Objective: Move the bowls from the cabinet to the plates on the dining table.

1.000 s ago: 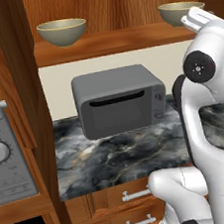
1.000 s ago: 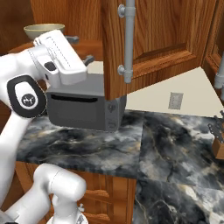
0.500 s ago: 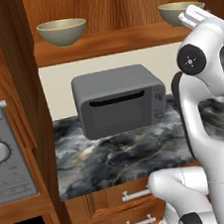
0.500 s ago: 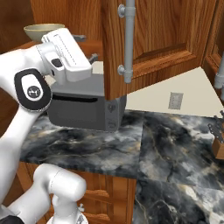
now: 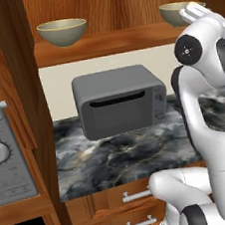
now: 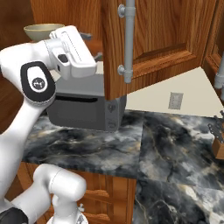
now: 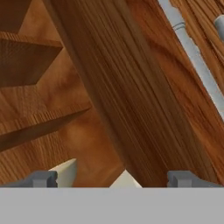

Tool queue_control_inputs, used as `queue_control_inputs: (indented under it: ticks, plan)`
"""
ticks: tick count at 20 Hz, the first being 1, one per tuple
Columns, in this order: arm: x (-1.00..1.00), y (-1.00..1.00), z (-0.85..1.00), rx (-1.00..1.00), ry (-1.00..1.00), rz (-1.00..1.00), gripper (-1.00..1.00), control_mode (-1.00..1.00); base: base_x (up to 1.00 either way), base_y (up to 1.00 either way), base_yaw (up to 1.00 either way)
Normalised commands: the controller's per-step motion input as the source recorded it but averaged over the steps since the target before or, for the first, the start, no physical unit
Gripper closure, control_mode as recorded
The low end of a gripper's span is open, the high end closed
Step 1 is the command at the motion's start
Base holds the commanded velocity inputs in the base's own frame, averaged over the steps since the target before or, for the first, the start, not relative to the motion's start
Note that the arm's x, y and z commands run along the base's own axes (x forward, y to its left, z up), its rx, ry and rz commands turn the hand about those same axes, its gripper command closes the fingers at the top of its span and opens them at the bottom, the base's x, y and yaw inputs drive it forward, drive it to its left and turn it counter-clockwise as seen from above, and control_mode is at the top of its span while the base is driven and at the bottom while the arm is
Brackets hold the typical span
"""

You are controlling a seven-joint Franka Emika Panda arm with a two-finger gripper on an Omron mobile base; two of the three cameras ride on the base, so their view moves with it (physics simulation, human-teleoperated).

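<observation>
Two grey-olive bowls stand on the shelf of the open cabinet (image 5: 100,43). The left bowl (image 5: 61,32) (image 6: 43,30) is in full sight. The right bowl (image 5: 175,12) is partly covered by my white hand. My gripper (image 6: 92,46) (image 7: 113,179) is up at shelf height next to the right bowl, open, with nothing between its fingertips (image 7: 43,178). It faces the wooden edge of the open cabinet door (image 6: 148,39) and its silver bar handle (image 7: 192,57). The plates and the dining table are out of view.
A grey toaster oven (image 5: 120,102) stands on the marbled counter (image 6: 166,148) below the shelf. The open door (image 6: 148,39) hangs out over the counter to the right of my hand. An oven panel (image 5: 5,158) is at far left and a knife block (image 6: 217,142) at far right.
My hand has swung a little to the right, toward the open door, and the wrist has turned. The jaws stay wide open. The bowls have not moved.
</observation>
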Motion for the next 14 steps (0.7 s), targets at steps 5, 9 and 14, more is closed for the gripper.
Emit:
queue_control_inputs:
  ticks: [5,9,14]
  plan:
    - [0.1,-0.15,0.03,0.04,0.02,-0.04,-1.0,-1.0,0.0,0.0,0.0]
    - [0.05,-0.2,0.01,0.05,0.01,-0.05,-1.0,-1.0,0.0,0.0,0.0]
    - [0.22,-0.05,0.0,0.03,0.01,-0.04,-1.0,-1.0,0.0,0.0,0.0]
